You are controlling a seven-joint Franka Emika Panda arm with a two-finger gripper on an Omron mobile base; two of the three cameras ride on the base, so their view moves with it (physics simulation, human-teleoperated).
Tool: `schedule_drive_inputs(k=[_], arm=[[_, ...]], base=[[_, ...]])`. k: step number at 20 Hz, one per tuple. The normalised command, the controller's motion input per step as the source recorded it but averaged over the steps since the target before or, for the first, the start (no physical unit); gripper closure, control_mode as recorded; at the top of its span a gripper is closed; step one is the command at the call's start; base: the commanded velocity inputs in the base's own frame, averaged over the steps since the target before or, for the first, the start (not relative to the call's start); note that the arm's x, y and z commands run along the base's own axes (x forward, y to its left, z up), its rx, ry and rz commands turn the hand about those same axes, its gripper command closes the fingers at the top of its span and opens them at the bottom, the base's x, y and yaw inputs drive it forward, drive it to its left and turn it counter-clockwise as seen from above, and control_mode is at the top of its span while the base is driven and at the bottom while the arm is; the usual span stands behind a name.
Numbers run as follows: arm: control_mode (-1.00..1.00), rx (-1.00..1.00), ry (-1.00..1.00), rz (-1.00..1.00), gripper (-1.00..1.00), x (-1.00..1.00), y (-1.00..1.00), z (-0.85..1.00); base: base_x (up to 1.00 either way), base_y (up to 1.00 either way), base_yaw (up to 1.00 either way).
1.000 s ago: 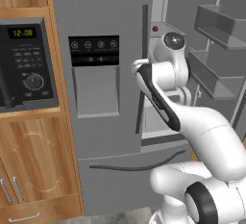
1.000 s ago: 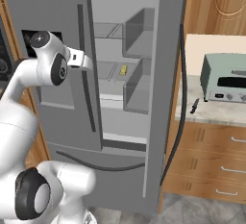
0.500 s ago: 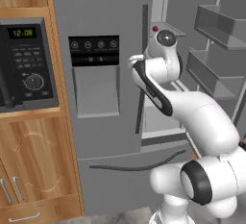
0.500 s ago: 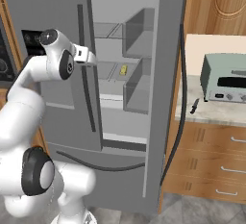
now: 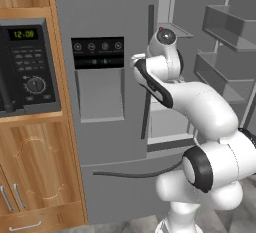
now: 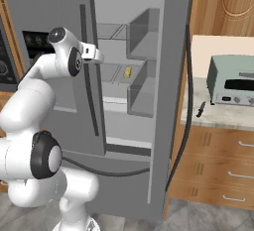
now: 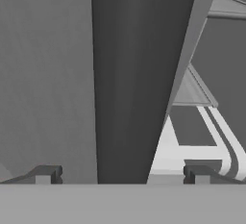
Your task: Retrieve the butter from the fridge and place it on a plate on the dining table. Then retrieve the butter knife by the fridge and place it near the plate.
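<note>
The grey fridge has its left door shut and its right door swung open. Inside, the small yellow butter lies on a middle shelf. My gripper is held high in front of the left door's dark handle, at the edge of the opening, pointing inward and well short of the butter. In the hand view the gripper is open, its fingertips wide apart with the left door's dark handle showing between them. The slim dark butter knife lies on the counter right of the fridge. The plate and the dining table are out of view.
A black microwave sits in the wooden cabinet left of the fridge. The open right door carries grey bins. A pale green toaster oven stands on the stone counter above wooden drawers.
My arm has turned and the hand has risen slightly, edging toward the fridge opening. The gripper has stayed open. Butter and knife have not moved.
</note>
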Motion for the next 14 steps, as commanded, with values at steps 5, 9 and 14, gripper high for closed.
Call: schedule_drive_inputs(k=[5,9,14], arm=[[-1.0,-0.02,0.0,-0.01,-1.0,0.46,0.0,0.0],[-1.0,-0.01,-0.01,-0.01,-1.0,0.41,0.0,0.0],[-1.0,0.0,-0.01,0.0,1.0,0.33,0.0,0.0]], base=[[0.0,0.0,0.0],[0.0,0.0,0.0],[0.0,0.0,0.0]])
